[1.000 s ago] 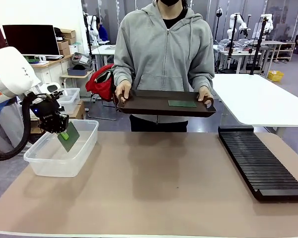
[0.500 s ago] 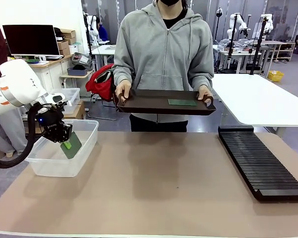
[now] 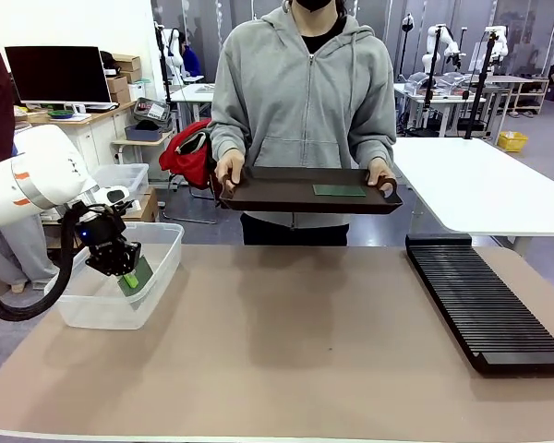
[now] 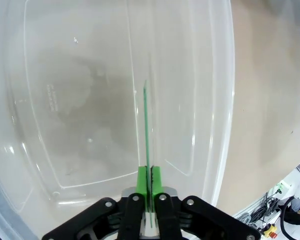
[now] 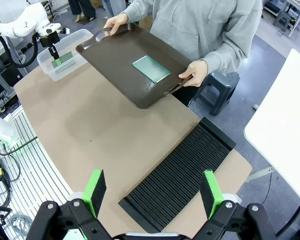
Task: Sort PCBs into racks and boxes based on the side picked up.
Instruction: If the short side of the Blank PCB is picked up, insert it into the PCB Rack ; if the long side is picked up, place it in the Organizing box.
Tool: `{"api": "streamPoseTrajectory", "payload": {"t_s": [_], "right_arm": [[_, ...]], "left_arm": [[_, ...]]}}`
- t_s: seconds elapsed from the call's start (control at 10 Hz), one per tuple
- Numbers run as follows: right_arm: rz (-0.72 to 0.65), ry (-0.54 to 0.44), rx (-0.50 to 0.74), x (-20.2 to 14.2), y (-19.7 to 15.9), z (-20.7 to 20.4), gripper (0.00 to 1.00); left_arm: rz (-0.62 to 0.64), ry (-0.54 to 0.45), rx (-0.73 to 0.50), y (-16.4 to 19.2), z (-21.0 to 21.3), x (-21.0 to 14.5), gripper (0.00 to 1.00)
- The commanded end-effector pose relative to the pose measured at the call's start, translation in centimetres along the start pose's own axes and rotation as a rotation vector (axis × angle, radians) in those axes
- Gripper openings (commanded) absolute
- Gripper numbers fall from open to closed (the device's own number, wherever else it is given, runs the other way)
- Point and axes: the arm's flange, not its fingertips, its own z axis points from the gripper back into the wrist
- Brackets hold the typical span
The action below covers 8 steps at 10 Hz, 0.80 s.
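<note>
Front view showed the left tool (image 3: 127, 277) lowered into the clear tub (image 3: 102, 314) at the left end of the bench (image 3: 286, 369), with a dark-green board (image 3: 141, 271) tilted at its tip, inside the tub's walls. Seen from the left wrist, that board (image 4: 145, 125) stood edge-on between the two green pads (image 4: 142, 177) of the left tool (image 4: 149, 176), running out over the tub's floor (image 4: 65, 75). Whether the pads actually gripped the board or were letting go of it could not be told.

Across the bench a person (image 3: 305, 83) held a dark brown tray (image 3: 277, 196) level above the far edge, one hand (image 3: 229, 169) at one end and the other hand (image 3: 380, 175) at the opposite end. A second board (image 3: 339, 192) lay flat on the tray.

The long black rack (image 3: 485, 305) lay along the right side of the bench, well apart from the tub.

From the right wrist, the right tool (image 5: 153, 187) hung high over the rack (image 5: 180, 175) with its fingers spread wide and nothing between them.
</note>
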Motion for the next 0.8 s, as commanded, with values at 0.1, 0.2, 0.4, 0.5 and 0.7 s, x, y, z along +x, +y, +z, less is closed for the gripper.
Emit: {"api": "streamPoseTrajectory", "payload": {"t_s": [0.1,0.2,0.4,0.5,0.7], "right_arm": [[0.001,0.001,0.003,0.0,0.1,-0.1,1.00],[0.001,0.001,0.003,0.0,0.1,-0.1,1.00],[0.001,0.001,0.003,0.0,0.1,-0.1,1.00],[0.001,0.001,0.003,0.0,0.1,-0.1,1.00],[0.001,0.001,0.003,0.0,0.1,-0.1,1.00]], "left_arm": [[0.003,-0.009,0.024,0.4,-0.2,0.3,0.36],[0.004,-0.020,0.030,0.4,0.0,0.4,0.43],[0.008,-0.034,0.040,0.9,0.8,0.4,0.63],[0.009,-0.030,0.051,1.1,1.1,0.3,0.76],[-0.001,-0.032,0.105,1.6,2.5,0.0,0.96]]}}
